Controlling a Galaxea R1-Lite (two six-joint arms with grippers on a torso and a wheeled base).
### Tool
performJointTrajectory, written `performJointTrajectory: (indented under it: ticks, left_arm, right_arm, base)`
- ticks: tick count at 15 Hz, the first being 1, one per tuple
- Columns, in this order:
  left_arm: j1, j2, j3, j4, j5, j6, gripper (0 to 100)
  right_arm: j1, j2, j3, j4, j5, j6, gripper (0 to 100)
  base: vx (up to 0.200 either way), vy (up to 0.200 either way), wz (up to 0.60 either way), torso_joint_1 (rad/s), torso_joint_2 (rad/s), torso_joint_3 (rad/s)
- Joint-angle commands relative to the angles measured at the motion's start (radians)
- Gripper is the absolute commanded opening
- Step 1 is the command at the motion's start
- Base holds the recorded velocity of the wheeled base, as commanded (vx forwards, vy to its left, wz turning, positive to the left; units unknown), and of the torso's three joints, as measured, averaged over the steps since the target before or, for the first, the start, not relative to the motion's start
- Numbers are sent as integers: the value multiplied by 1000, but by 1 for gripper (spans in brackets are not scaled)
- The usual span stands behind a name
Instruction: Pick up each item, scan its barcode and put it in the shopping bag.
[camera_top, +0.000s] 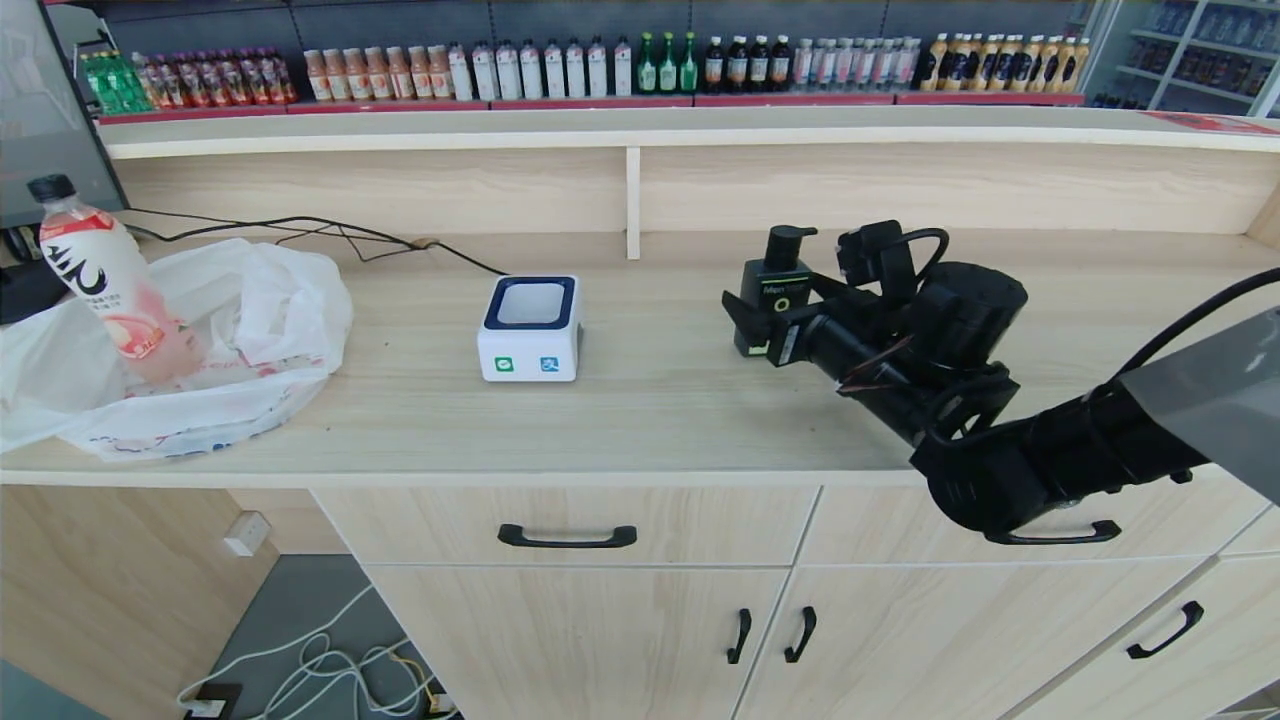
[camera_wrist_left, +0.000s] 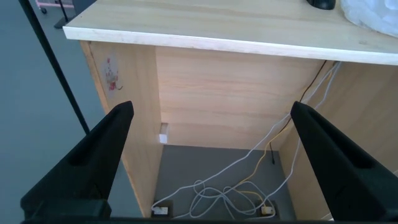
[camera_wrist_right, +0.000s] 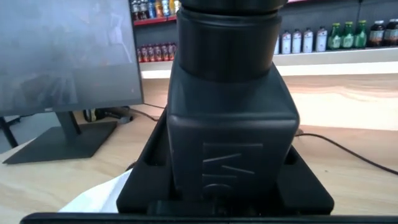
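A black pump bottle (camera_top: 782, 280) stands right of centre on the wooden counter (camera_top: 650, 420), with my right gripper (camera_top: 762, 322) shut on its lower body from the front. The right wrist view sees the same bottle (camera_wrist_right: 230, 124) close up between the jaws. The white and blue barcode scanner (camera_top: 530, 328) sits mid-counter, left of the bottle. At the far left lies the white plastic shopping bag (camera_top: 250, 300) with a pink drink bottle (camera_top: 105, 275) leaning in it. My left gripper (camera_wrist_left: 208, 162) hangs open in front of the counter's left end, holding nothing.
A black cable (camera_top: 330, 235) runs along the counter's back to the scanner. A raised ledge (camera_top: 640, 140) borders the far side. A monitor (camera_wrist_right: 68, 56) stands beyond the bag. Loose wires (camera_wrist_left: 230, 193) lie on the floor under the counter's end.
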Motion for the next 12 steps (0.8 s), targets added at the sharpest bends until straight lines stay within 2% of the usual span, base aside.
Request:
performJointTrajectory:
  ticks: [1,4,7,9,12]
  left_arm:
    - [-1,0,0,0,0,0,100]
    - [-1,0,0,0,0,0,100]
    - [-1,0,0,0,0,0,100]
    - [-1,0,0,0,0,3,100]
    - [-1,0,0,0,0,-3,100]
  right_arm:
    - [48,9,-45,-2,-1,-6,0]
    - [143,35,-45,-2,-1,-19,0]
    - [146,94,-74,-2,-4,-42,0]
    - [147,192,-175,-2,-8,-49,0]
    - [147,273,-223,-2,-65,-49,0]
  base:
    - [0,0,0,0,0,0]
    - [0,0,0,0,0,0]
    - [0,0,0,0,0,0]
    - [0,0,0,0,0,0]
    - [0,0,0,0,0,0]
